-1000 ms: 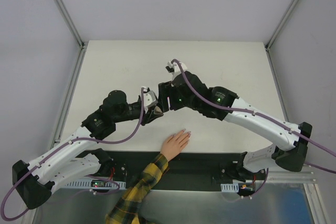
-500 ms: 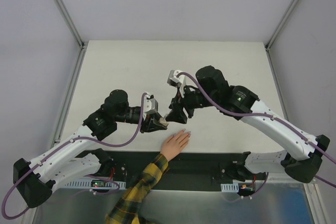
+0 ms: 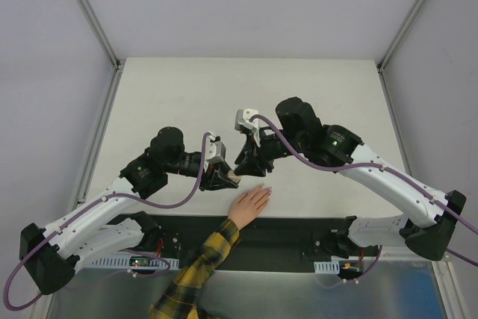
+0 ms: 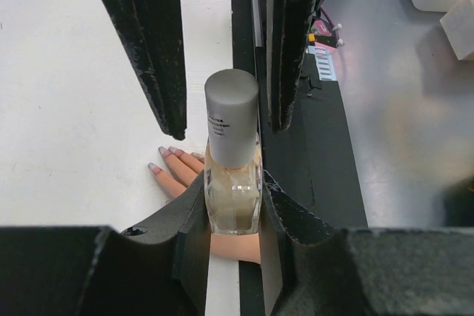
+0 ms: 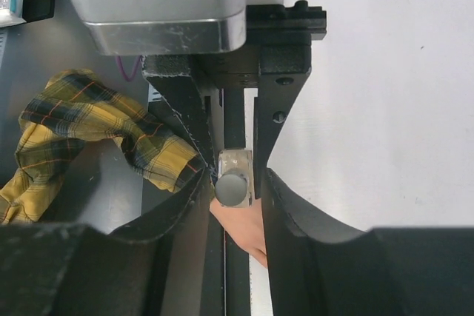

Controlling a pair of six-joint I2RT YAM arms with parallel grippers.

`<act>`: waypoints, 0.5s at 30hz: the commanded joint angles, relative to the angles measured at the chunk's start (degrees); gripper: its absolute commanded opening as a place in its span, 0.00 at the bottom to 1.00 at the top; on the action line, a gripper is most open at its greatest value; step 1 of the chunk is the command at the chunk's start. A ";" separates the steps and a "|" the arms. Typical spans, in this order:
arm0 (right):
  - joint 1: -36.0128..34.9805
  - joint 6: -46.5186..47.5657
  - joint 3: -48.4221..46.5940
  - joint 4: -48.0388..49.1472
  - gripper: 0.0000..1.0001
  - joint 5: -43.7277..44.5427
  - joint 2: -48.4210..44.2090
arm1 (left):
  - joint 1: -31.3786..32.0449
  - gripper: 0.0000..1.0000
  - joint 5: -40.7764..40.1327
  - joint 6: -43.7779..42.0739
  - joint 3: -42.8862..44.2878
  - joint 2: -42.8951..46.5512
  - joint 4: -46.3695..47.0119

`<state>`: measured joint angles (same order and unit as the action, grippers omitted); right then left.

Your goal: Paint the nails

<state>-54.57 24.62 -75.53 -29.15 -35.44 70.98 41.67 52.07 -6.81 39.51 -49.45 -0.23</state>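
A hand (image 3: 250, 205) lies on the desk (image 3: 187, 87) at the middle of its near edge. Just behind and left of it, a bottle (image 4: 232, 183) sits between the left gripper's (image 3: 228, 177) fingers, its cap between the right gripper's (image 5: 234, 186) fingers.

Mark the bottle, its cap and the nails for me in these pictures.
bottle (image 4: 233, 201), left wrist view, on the clear glass body.
cap (image 4: 231, 120), left wrist view, on its grey side.
nails (image 4: 164, 152), left wrist view, on one pinkish nail at a fingertip.
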 commanded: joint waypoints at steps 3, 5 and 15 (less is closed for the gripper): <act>0.07 1.31 -0.76 2.52 0.27 -4.90 -0.23 | 0.43 0.00 2.07 0.04 2.15 0.32 3.22; 0.07 1.31 -0.76 2.17 0.22 -5.60 0.12 | 0.43 0.00 1.19 -0.05 2.15 0.58 3.22; -0.01 0.78 -0.32 1.02 0.05 -7.09 0.56 | 0.43 0.00 -7.48 -0.22 1.89 1.72 3.22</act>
<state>-54.26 25.21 -75.53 -28.86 -38.37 71.13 41.74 50.92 -6.81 39.51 -49.17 -0.25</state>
